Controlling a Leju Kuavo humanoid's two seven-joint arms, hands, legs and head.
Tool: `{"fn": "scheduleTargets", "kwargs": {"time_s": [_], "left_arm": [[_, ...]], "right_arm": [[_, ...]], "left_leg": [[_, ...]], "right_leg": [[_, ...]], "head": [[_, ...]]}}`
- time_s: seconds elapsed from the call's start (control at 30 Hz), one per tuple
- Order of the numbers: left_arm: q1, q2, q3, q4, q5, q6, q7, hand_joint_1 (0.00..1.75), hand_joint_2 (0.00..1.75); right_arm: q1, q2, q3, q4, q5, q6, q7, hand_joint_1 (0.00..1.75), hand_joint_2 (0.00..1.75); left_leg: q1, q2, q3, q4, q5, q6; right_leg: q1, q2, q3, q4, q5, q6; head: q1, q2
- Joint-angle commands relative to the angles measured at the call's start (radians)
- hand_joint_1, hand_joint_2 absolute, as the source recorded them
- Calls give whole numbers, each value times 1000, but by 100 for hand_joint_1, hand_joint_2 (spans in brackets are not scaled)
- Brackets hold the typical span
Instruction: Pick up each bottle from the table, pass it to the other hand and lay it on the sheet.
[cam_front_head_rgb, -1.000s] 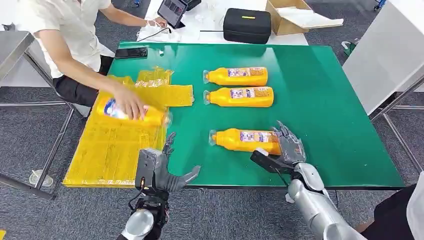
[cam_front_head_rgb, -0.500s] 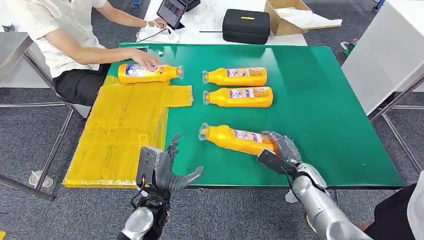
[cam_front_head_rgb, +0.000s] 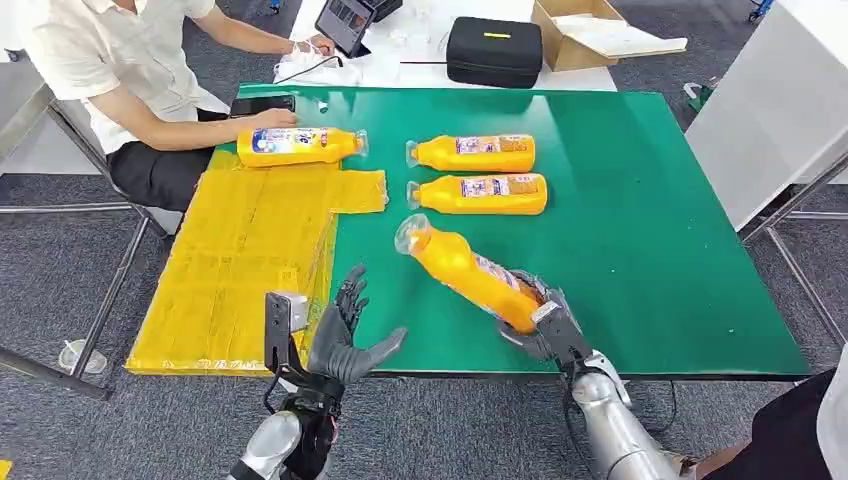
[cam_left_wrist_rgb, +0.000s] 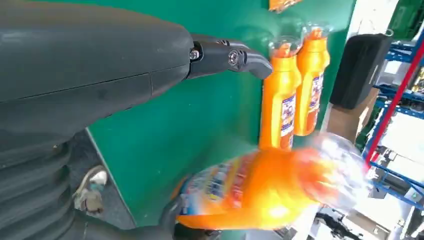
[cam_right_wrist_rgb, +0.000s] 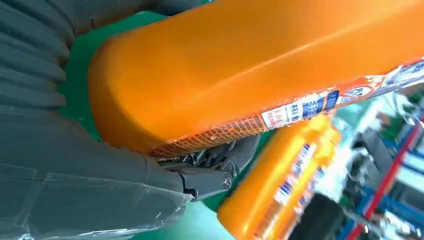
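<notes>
My right hand (cam_front_head_rgb: 545, 325) grips the base end of an orange bottle (cam_front_head_rgb: 465, 272) and holds it tilted above the green table (cam_front_head_rgb: 640, 200), cap pointing up and to the left. The same bottle (cam_right_wrist_rgb: 260, 65) rests in my right hand's palm in the right wrist view and appears blurred (cam_left_wrist_rgb: 260, 190) in the left wrist view. My left hand (cam_front_head_rgb: 345, 335) is open with fingers spread at the table's near edge, apart from the bottle. Two more orange bottles (cam_front_head_rgb: 472, 153) (cam_front_head_rgb: 480, 194) lie side by side mid-table. Another bottle (cam_front_head_rgb: 298, 146) lies at the far edge of the yellow sheet (cam_front_head_rgb: 240, 260).
A seated person (cam_front_head_rgb: 120, 70) at the far left rests a hand (cam_front_head_rgb: 270, 118) near a phone (cam_front_head_rgb: 262, 104). Behind the table are a black case (cam_front_head_rgb: 493, 50), a cardboard box (cam_front_head_rgb: 590, 30) and a tablet (cam_front_head_rgb: 345, 22). A white cabinet (cam_front_head_rgb: 770, 110) stands at the right.
My right hand has closed on the nearest bottle and lifted it off the table, swinging its cap up. The person moved a bottle from the sheet's middle to its far edge and withdrew the hand.
</notes>
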Motion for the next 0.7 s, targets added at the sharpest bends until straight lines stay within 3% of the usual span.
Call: {"fn": "scheduleTargets", "kwargs": {"time_s": [0.03, 0.3, 0.7], "left_arm": [[-14, 24, -14, -18, 107, -96, -21, 0, 175], [-73, -10, -8, 29, 137, -91, -40, 0, 175], [-87, -20, 8, 35, 169, -95, -65, 0, 175]], "right_arm": [[35, 126, 14, -129, -116, 114, 9, 175, 175], [15, 170, 246, -121, -112, 175, 40, 175, 175], [-8, 183, 337, -62, -122, 169, 37, 175, 175]], "left_leg": [[0, 3, 2, 0, -2, 0], [1, 3, 3, 1, -2, 0], [2, 3, 3, 0, -1, 0]], "right_leg": [[1, 2, 2, 0, -1, -2], [1, 1, 2, 1, -1, -3], [2, 1, 3, 0, -1, -2]], "head": [[0, 0], [0, 0], [0, 0]]}}
